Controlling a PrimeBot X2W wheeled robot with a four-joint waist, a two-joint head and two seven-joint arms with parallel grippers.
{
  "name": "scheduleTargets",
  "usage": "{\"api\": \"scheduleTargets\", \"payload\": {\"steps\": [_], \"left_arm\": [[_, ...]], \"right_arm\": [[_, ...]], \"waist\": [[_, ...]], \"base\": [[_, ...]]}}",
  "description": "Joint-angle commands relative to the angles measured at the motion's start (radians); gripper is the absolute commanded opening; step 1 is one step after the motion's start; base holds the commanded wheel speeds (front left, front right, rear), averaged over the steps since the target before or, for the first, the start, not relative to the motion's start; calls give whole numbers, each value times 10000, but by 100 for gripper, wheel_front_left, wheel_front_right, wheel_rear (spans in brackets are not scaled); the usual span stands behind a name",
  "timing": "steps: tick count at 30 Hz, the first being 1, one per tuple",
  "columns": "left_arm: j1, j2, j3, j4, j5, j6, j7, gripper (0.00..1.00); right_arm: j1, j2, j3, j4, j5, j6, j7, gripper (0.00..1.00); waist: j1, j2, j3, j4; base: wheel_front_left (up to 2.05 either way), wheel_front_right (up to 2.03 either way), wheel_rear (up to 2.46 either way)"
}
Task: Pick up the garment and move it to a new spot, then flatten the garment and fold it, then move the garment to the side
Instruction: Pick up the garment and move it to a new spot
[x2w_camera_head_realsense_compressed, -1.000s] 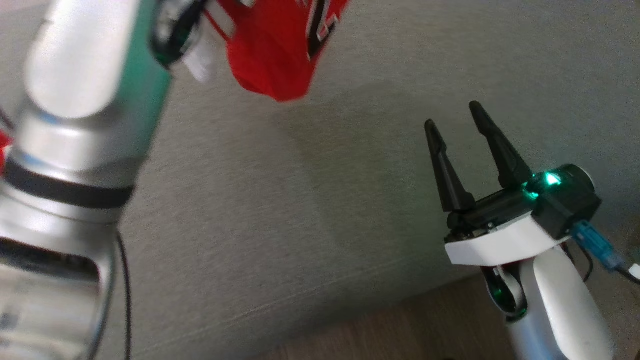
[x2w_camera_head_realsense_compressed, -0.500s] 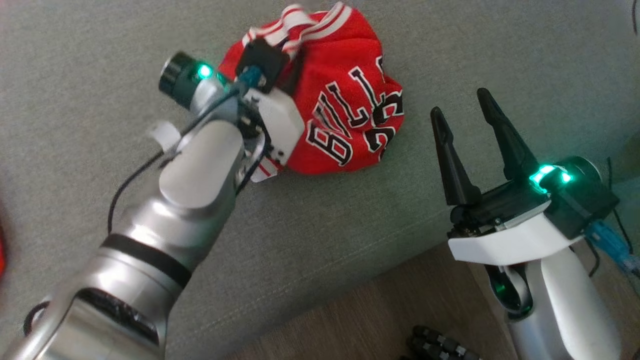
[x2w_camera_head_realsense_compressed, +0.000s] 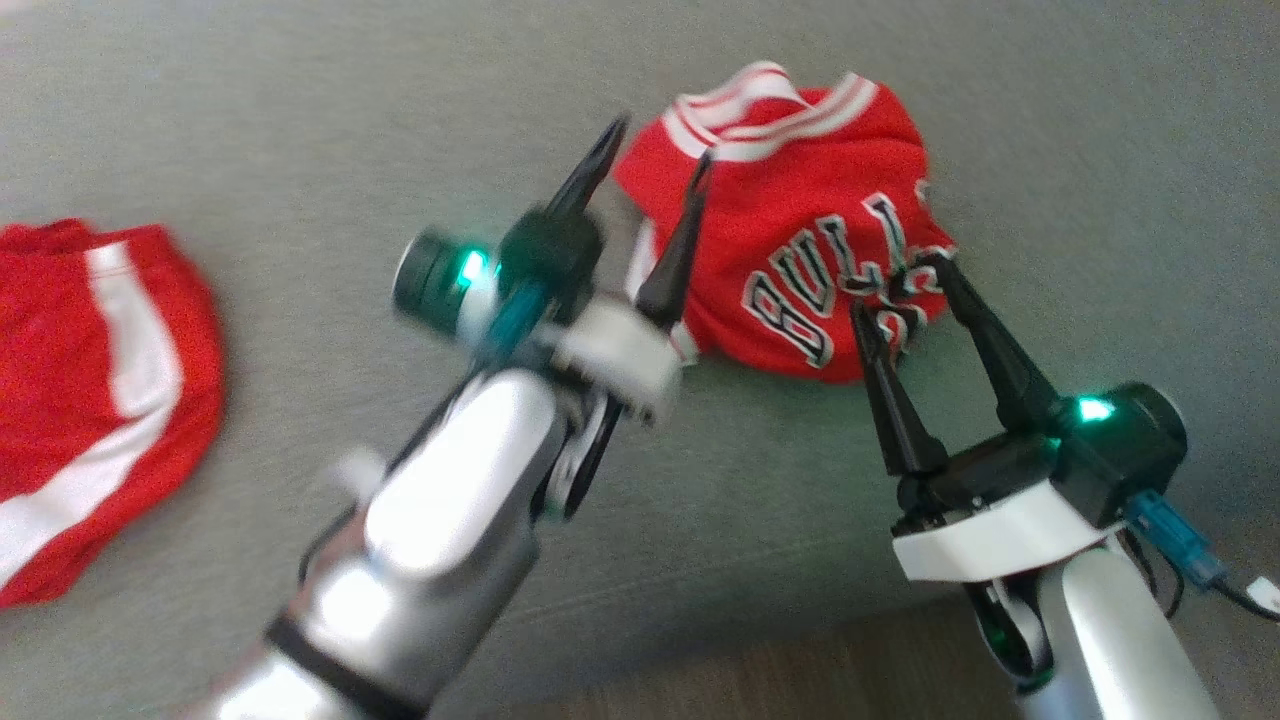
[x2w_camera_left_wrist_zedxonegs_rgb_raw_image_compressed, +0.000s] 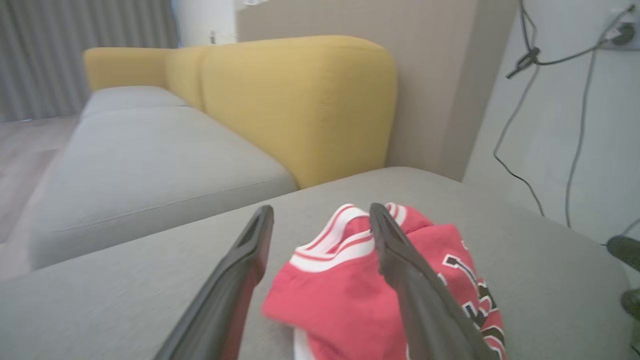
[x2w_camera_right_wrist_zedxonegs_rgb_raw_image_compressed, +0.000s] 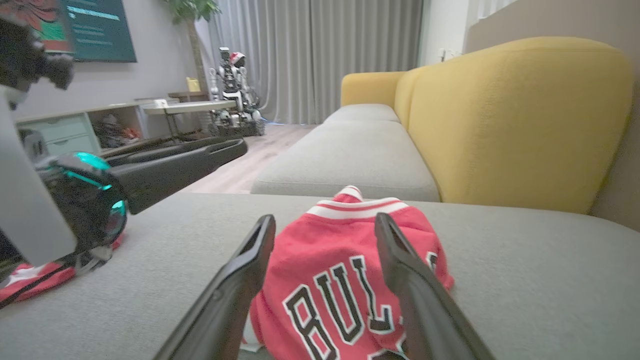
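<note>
Your red Bulls jersey (x2w_camera_head_realsense_compressed: 800, 260) lies in a bunched heap on the grey sofa seat (x2w_camera_head_realsense_compressed: 300, 120), right in front of both arms. Your left gripper (x2w_camera_head_realsense_compressed: 662, 138) has its two fingers spread apart with nothing between them. It sits at the left edge of the heap, and its tips point toward the white-striped collar (x2w_camera_head_realsense_compressed: 750, 85) at the far end. Your right gripper (x2w_camera_head_realsense_compressed: 900, 285) is spread wide too and holds nothing. Its tips are at the near right edge, by the black letters (x2w_camera_head_realsense_compressed: 810, 300). So the jersey lies just ahead of both grippers, and each arm is close to its own side. The heap is round and lumpy, so I cannot pick a long side. A white-trimmed armhole or hem edge shows at the left side of the heap, and the number is partly hidden behind the right gripper. The left arm is blurred in the head view, so I cannot tell if its tips touch the cloth. Another red garment (x2w_camera_head_realsense_compressed: 90, 400) with white stripes lies well apart on the left.
</note>
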Motion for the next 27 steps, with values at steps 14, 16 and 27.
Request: {"api": "scheduleTargets", "payload": {"steps": [14,16,27], "left_arm": [[6182,534,4118,-4978,1880,540,-54,100],[6757,495,4396,-5427,2252,499,-54,100],[8669,258,5281,-6328,3251,239,-54,100]], "right_arm": [[1200,95,-358,160,-20,-2,-63,100],[1345,95,-345,90,-164,-2,-63,100],[2099,95,-758,-50,-412,-2,-63,100]], "waist": [[0,-1,-2440,2101],[0,-1,-2508,2059],[0,-1,-2741,1972]], "base": [[0,0,0],[0,0,0],[0,0,0]]}}
